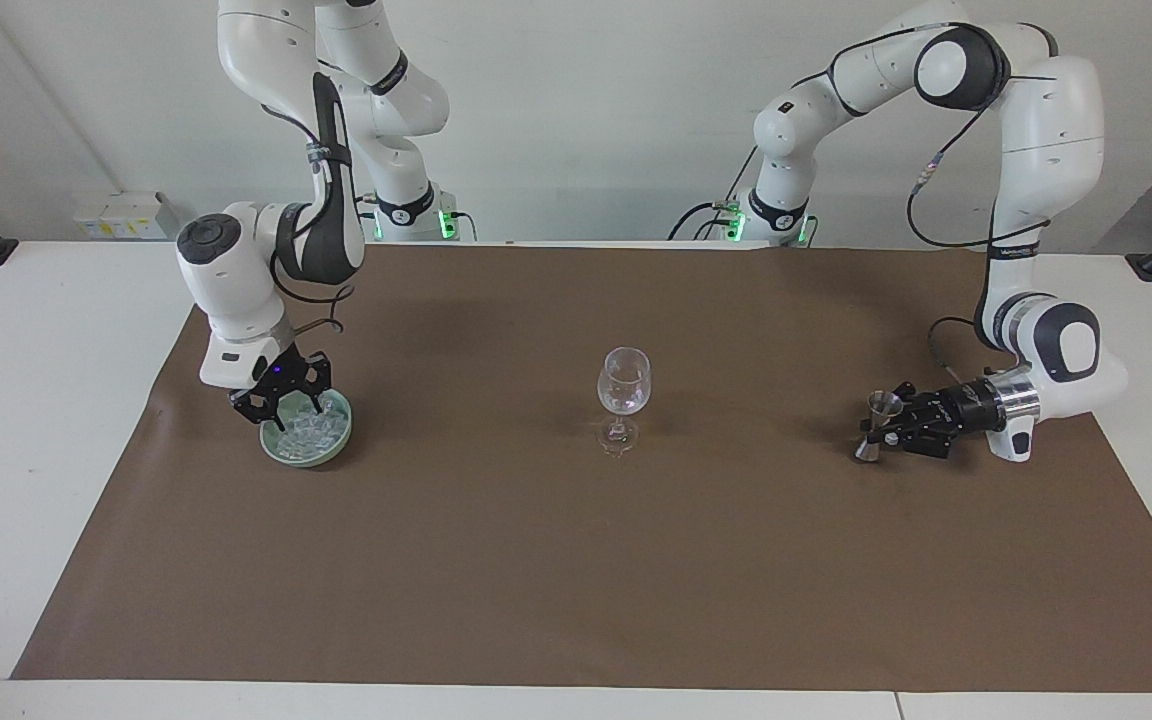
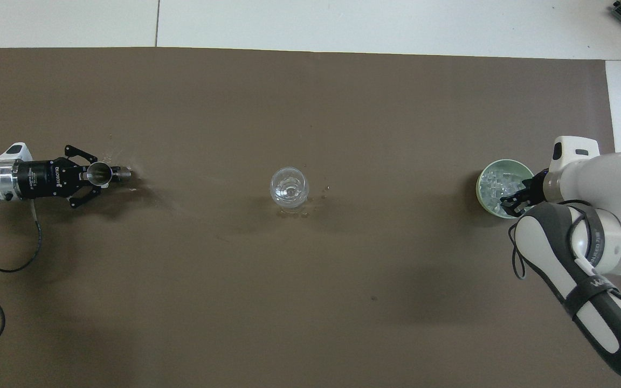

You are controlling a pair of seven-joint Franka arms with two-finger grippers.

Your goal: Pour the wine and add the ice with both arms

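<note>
Two white arms work opposite ends of a brown mat (image 1: 576,560), a wine glass (image 1: 624,385) upright at mat centre, between them and well apart from both. The left arm (image 1: 1041,200) reaches low to its own end of the table, wrist laid nearly level, so its gripper (image 1: 886,425) meets a small steel jigger (image 1: 877,427) side-on; the fingers are clenched on the jigger, its base at or just off the mat, can't tell which. Judged, that sideways hold suits a measure that must tip into the glass w/o a regrasp. The right arm (image 1: 266,230) hangs its gripper (image 1: 286,405) tips-down in a pale green bowl (image 2: 483,202) toward the right arm's end, fingers among the ice (image 2: 496,183); whether they've caught a cube can't be told. Coming straight down fits picking one piece from a pile. The ice: a heap of small clear glassy cubes, filling the bowl to approx. the rim. The glass looks near empty; a few wet specks mark the mat beside it.
</note>
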